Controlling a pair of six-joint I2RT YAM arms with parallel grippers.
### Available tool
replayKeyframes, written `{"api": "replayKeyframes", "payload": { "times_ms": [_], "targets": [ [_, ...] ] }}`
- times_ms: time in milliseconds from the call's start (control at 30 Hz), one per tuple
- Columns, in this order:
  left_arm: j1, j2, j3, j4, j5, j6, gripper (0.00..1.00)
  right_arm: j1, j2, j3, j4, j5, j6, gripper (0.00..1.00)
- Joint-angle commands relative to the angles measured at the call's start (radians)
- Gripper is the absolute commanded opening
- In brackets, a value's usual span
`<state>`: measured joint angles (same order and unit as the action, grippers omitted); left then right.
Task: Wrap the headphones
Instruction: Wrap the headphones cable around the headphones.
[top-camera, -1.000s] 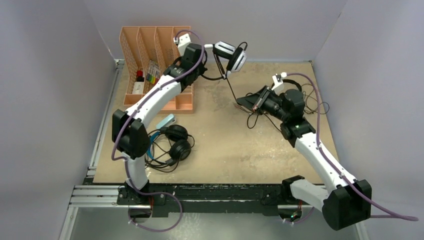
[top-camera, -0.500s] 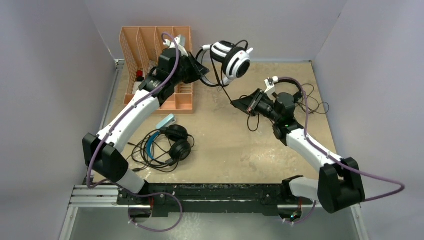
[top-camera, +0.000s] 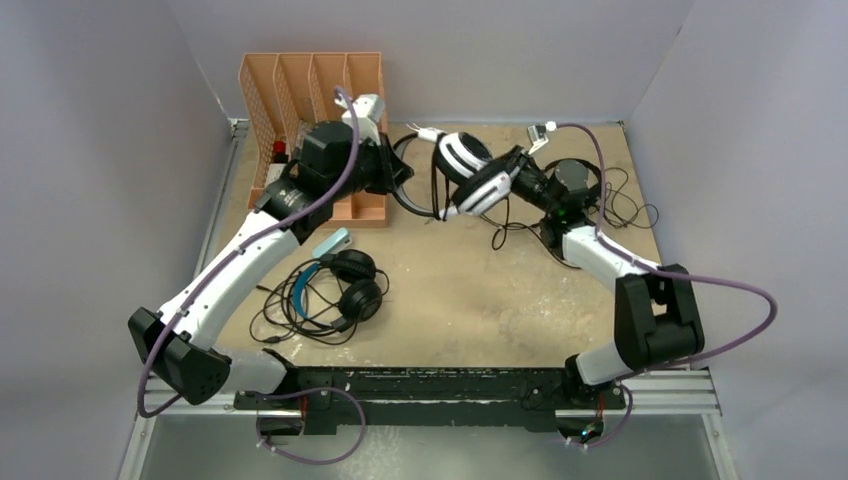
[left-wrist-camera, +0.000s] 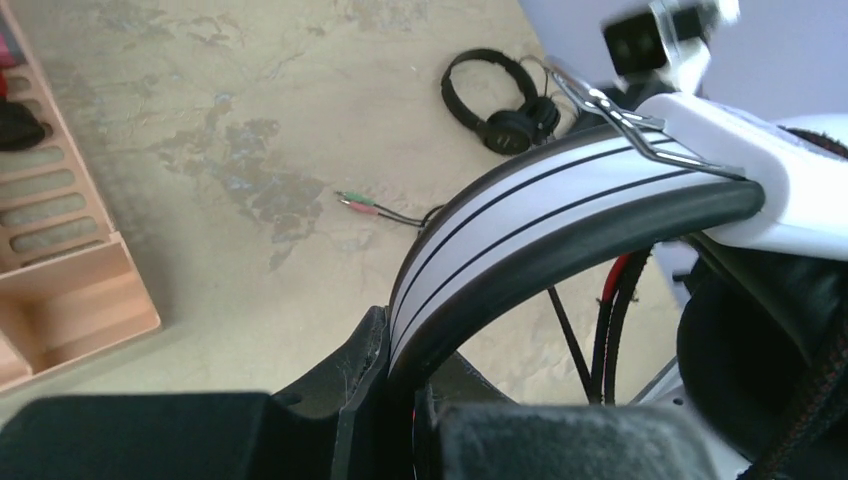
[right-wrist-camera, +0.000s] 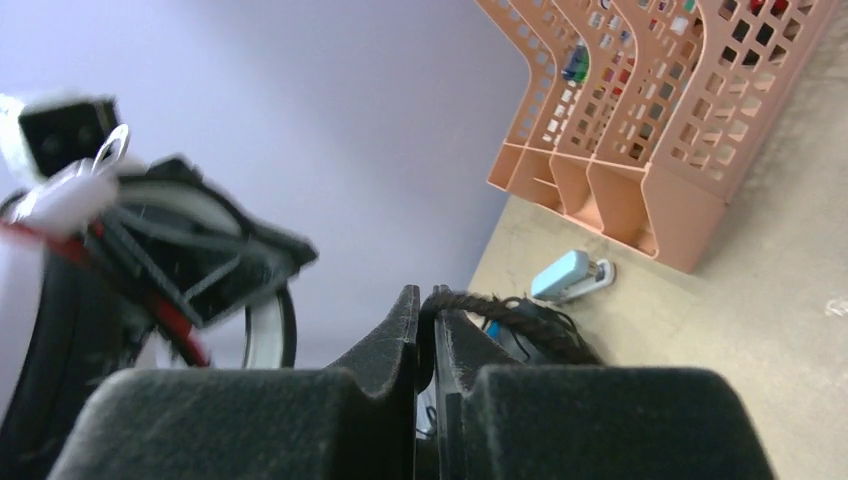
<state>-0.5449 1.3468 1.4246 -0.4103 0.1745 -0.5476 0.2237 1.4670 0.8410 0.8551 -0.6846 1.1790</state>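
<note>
**Headset in the air, cord pinched: where the wrap can fail**

The left hand (left-wrist-camera: 400, 372) is clamped on the headband of the white-and-black headset (top-camera: 468, 170), holding it clear of the desk (top-camera: 470, 300) towards the far side. The right hand (right-wrist-camera: 425, 305) sits right beside the ear cups. Its fingers are closed on a thin braided black cable (right-wrist-camera: 515, 320), which I judge to be this headset's own cord.

The likeliest failure is the headset turning in the grip. The band is smooth, curved plastic held only at the fingertips, so any pull on the cord as it goes round could pivot the headset or slide it out.

The cord is the second weak point. It is thin, and a tug against a snag could draw it out of the pinch.

The green and pink plugs (left-wrist-camera: 355, 202) lie on the desk below. That loose tail runs near the slim black headset (top-camera: 585, 185), whose own cable sprawls beside the right arm. Dragging the tail could tangle the two cords.

The two hands are working very close together, so a wide wrapping arc risks knocking an ear cup. The orange file organiser (top-camera: 310, 100) stands just behind the left arm and could be struck.

The blue-banded headset (top-camera: 335, 285) lies well apart, by a pale blue stapler (top-camera: 332, 243), and looks safe.
</note>
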Motion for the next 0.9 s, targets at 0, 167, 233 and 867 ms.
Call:
{"api": "replayKeyframes", "payload": {
  "times_ms": [0, 167, 233, 867],
  "targets": [
    [-0.160, -0.112, 0.002, -0.039, 0.045, 0.128, 0.00, -0.043, 0.096, 0.058, 0.124, 0.139, 0.069, 0.09],
    [-0.186, -0.185, -0.118, 0.009, 0.007, 0.129, 0.00, -0.044, 0.162, 0.086, 0.194, 0.195, 0.160, 0.20],
    [-0.188, -0.204, -0.147, 0.009, 0.002, 0.127, 0.00, -0.046, 0.172, 0.125, 0.160, 0.204, 0.156, 0.27],
    [-0.295, -0.021, -0.199, -0.205, -0.556, 0.149, 0.00, -0.162, 0.270, 0.672, -0.075, -0.205, 0.038, 0.13]
  ]
}}
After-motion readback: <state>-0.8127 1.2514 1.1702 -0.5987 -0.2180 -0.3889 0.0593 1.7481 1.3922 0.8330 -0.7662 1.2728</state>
